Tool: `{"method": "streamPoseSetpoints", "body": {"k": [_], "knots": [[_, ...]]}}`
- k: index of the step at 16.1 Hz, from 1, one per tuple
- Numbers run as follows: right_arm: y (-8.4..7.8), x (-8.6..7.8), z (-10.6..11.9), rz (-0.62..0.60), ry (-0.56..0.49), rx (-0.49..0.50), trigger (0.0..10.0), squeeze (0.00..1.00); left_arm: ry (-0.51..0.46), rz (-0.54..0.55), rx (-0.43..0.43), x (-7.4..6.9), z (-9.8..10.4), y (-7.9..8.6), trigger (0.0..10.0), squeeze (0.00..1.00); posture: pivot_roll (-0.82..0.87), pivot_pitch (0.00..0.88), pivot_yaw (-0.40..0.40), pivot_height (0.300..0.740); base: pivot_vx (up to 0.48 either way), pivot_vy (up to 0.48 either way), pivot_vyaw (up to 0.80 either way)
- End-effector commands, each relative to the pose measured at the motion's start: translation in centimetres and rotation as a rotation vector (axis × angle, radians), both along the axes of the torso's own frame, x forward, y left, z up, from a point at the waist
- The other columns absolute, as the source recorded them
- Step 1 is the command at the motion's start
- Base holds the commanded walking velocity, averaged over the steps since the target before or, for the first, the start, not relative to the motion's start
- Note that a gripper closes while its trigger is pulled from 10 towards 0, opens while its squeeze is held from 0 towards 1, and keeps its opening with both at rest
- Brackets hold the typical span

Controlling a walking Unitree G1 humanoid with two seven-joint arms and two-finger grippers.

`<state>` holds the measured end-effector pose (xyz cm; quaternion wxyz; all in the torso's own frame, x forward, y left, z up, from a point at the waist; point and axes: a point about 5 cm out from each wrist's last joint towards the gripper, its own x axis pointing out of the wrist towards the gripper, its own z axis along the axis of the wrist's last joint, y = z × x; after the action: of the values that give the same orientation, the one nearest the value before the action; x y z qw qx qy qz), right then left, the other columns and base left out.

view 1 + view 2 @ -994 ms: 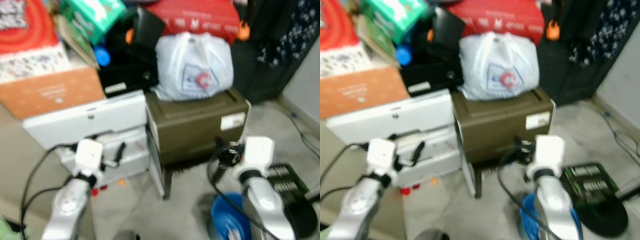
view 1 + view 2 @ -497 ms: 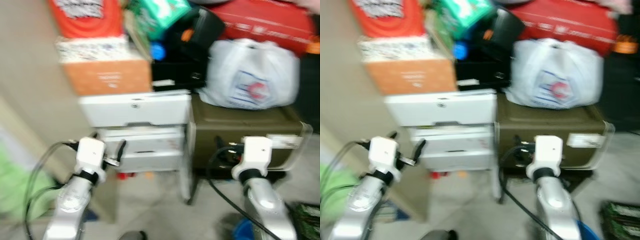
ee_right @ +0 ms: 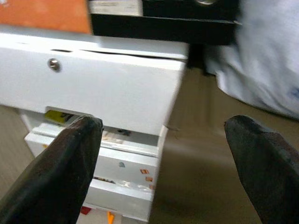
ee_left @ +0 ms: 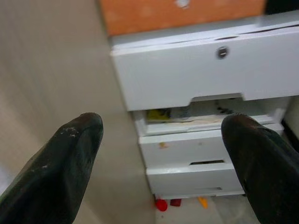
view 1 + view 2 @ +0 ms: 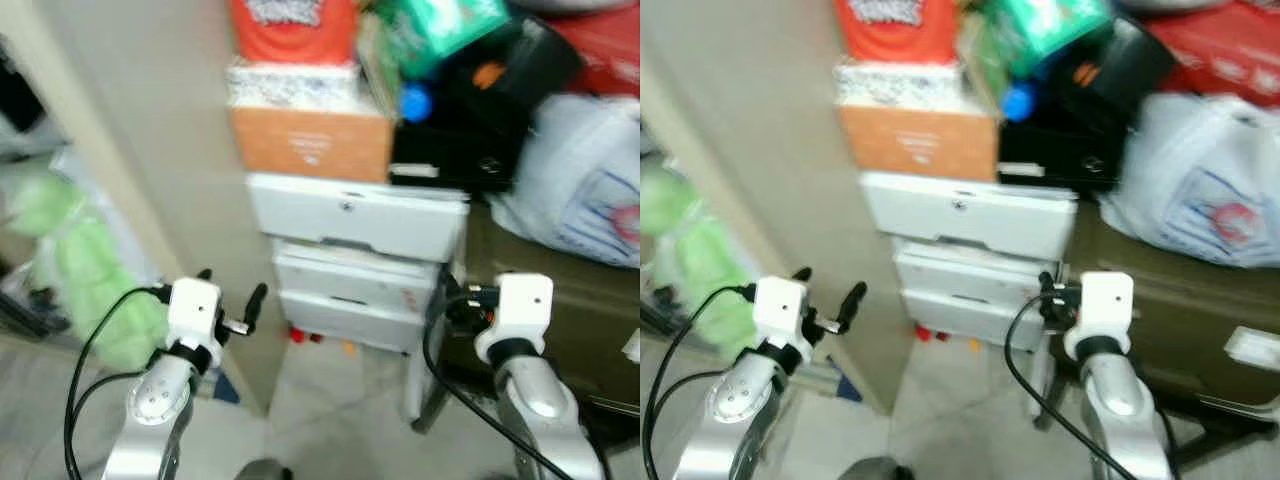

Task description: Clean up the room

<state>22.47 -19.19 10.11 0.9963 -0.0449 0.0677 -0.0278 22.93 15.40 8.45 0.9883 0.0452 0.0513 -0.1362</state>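
Note:
A white drawer unit (image 5: 355,260) stands ahead, with an orange box (image 5: 310,150) and piled clutter on top. Small red and orange bits (image 5: 305,337) lie on the floor at its foot. A white plastic bag (image 5: 585,200) rests on an olive-brown case (image 5: 560,310) to the right. My left gripper (image 5: 232,290) is held up in front of the beige wall panel, open and empty; its fingers (image 4: 70,158) frame the drawers. My right gripper (image 3: 173,158) is open too, empty, aimed at the drawer unit's right edge.
A beige wall panel (image 5: 150,150) rises at the left of the drawers. Beyond it lies something soft and light green (image 5: 95,270). Pale floor (image 5: 330,400) runs between my arms. A red pack, a green pack and a black bag crowd the top of the pile.
The whole view has swung to the left: the drawers and bag slid right, the blue bowl left the picture, the wall panel and green thing came in. Both grippers stay open.

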Motion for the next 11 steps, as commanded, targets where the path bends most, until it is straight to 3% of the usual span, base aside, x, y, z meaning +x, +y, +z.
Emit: {"method": "streamPoseSetpoints", "body": {"k": [1, 7, 9, 11], "knots": [[0.7, 0.2, 0.0, 0.016, -0.005, 0.017, 10.0, 0.00, -0.011, 0.004, 0.020, 0.3, 0.3, 0.4, 10.0, 0.00, -0.06, 0.000, 0.029, 0.740, 0.000, 0.000, 0.80], [0.7, 0.2, -0.2, 0.011, -0.006, 0.038, 10.0, 0.00, -0.014, -0.014, 0.022, 0.4, 0.3, 0.0, 10.0, 0.00, -0.05, 0.000, 0.016, 0.740, 0.000, 0.000, 0.74], [0.7, 0.4, -0.4, 0.014, 0.003, 0.042, 10.0, 0.00, -0.017, -0.009, 0.016, 0.4, 0.3, -0.2, 10.0, 0.00, -0.03, 0.000, -0.009, 0.740, 0.000, 0.000, 0.00], [1.7, 1.4, -0.4, 0.062, 0.004, 0.050, 10.0, 0.00, -0.033, 0.018, 0.005, 0.4, 0.5, -0.3, 10.0, 0.00, 0.00, 0.000, -0.041, 0.740, 0.000, 0.000, 0.00]]}}
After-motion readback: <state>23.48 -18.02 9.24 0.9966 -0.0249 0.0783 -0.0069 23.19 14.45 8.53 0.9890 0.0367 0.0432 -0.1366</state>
